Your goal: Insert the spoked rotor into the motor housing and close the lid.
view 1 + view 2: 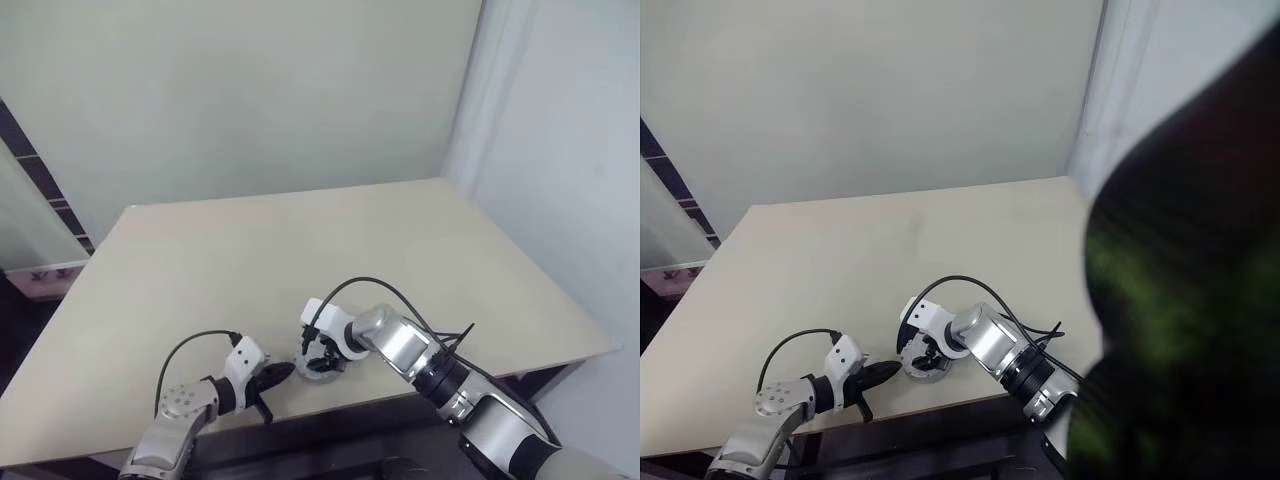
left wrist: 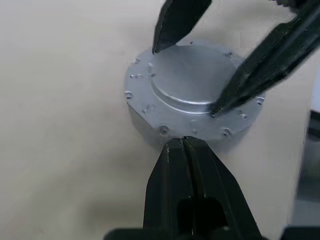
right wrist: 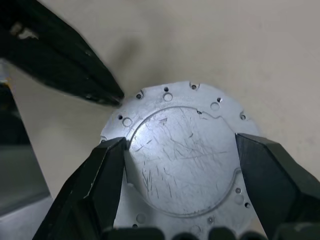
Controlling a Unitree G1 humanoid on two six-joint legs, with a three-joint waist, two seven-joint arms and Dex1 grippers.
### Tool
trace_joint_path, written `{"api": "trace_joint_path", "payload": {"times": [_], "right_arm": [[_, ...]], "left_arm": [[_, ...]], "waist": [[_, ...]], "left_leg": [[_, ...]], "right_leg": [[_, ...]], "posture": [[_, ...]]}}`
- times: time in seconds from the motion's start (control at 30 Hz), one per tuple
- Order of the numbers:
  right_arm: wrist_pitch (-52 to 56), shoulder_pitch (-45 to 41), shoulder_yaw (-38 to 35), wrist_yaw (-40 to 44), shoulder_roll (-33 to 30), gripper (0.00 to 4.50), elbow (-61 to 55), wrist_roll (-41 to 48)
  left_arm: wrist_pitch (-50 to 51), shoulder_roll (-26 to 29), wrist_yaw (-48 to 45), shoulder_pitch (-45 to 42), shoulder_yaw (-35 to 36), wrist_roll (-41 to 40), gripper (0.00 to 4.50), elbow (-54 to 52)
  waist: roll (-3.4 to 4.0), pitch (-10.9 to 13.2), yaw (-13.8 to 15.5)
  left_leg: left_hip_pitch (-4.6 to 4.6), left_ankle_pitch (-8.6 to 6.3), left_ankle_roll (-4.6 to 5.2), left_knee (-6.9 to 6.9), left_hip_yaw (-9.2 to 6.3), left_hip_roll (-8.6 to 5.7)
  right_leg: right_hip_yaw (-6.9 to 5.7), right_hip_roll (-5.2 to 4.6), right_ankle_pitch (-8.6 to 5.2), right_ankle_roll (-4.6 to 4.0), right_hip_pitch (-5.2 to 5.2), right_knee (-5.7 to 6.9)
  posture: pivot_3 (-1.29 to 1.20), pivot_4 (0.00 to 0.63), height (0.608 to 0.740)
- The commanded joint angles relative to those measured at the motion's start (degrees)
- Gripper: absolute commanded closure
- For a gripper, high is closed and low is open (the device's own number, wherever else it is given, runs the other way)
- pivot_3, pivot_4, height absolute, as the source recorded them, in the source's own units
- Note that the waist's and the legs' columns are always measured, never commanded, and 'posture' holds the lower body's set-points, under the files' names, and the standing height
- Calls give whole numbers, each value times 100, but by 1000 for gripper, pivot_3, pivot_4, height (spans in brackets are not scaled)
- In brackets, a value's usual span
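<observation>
Near the front edge of the table [image 1: 400,240] sits a round silvery metal part with a raised scratched centre and a holed flange — most likely the lid [image 3: 182,165] already seated on the motor housing, though no windings or spoked rotor can be made out. The right gripper [image 3: 180,170] stands wide, one finger pressed to each side of the raised centre. The left gripper [image 2: 182,145], fingers shut together and holding nothing, has its tip at the flange edge. Judging by this, insertion looks done; only final seating remains.
</observation>
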Motion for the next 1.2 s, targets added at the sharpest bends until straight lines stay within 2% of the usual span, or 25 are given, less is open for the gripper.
{"api": "trace_joint_path", "payload": {"times": [0.03,0.6,0.67,0.73,1.03,1.2], "right_arm": [[178,157,250,-63,-135,1240,349,-247],[30,274,-89,171,-151,1240,-89,-20],[57,276,-145,226,-149,518,-169,26],[94,277,-182,277,-147,21,-221,65],[169,288,-430,255,-38,21,-304,267],[459,206,-1207,107,169,21,-573,724]], "left_arm": [[-145,-215,86,-389,-318,244,4500,316],[-199,-276,-123,-494,-562,485,4500,558],[-189,-283,-129,-491,-563,490,4500,545],[-185,-286,-135,-489,-559,493,4500,538],[-151,-280,-164,-496,-537,503,4500,528],[-146,-285,-177,-491,-554,501,4500,530]], "waist": [[17,-10,10],[29,-16,11],[29,-16,13],[30,-15,15],[29,-14,56],[27,-7,94]], "left_leg": [[1,0,0,0,-2,-2],[-7,1,2,-2,-2,-38],[-7,1,2,-3,-2,-41],[-10,1,2,-4,-4,-48],[-15,0,3,-12,-10,-60],[-21,0,3,-16,-11,-59]], "right_leg": [[-1,-2,0,0,2,-11],[-2,-41,-5,16,14,-39],[-6,-48,-6,18,14,-39],[-14,-59,-6,19,12,-39],[-18,-71,-10,40,12,-41],[-20,-70,-10,41,2,-40]], "posture": [[0,0,740],[0,0,740],[0,0,740],[0,0,740],[0,0,740],[0,0,740]]}}
